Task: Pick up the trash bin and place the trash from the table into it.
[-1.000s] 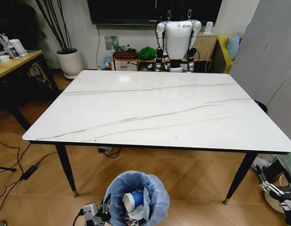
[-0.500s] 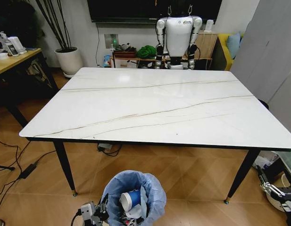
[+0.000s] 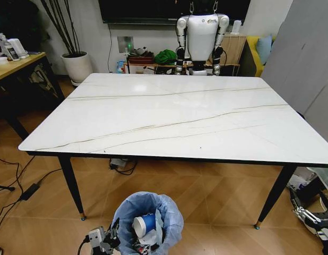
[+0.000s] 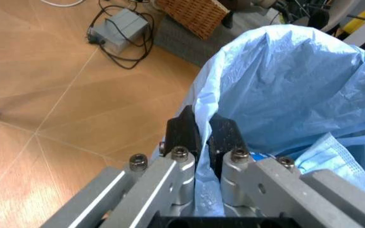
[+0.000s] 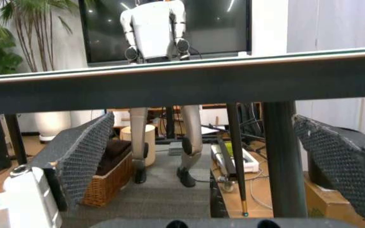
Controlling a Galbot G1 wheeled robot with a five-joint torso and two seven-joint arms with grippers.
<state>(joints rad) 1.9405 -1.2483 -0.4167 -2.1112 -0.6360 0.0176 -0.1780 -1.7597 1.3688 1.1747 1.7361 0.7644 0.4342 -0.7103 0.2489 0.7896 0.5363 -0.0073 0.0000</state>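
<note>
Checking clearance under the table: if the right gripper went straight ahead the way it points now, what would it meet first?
Probably the black table leg standing right of centre between the open right gripper fingers; the table edge runs just above that line. Depth is unclear, so it might slip past toward the wicker basket.

Lighting is even and bright indoors. The glossy top of the table (image 3: 174, 119) carries a soft pale sheen toward its far edge, with no hard glare. Beneath it the wooden floor (image 3: 41, 212) lies in diffuse shadow. The head view bows straight lines slightly at its margins. In the left wrist view the near claw (image 4: 201, 137) metalwork is mildly soft. In the right wrist view the table edge (image 5: 182, 83) reads dark against the lit room behind.
</note>
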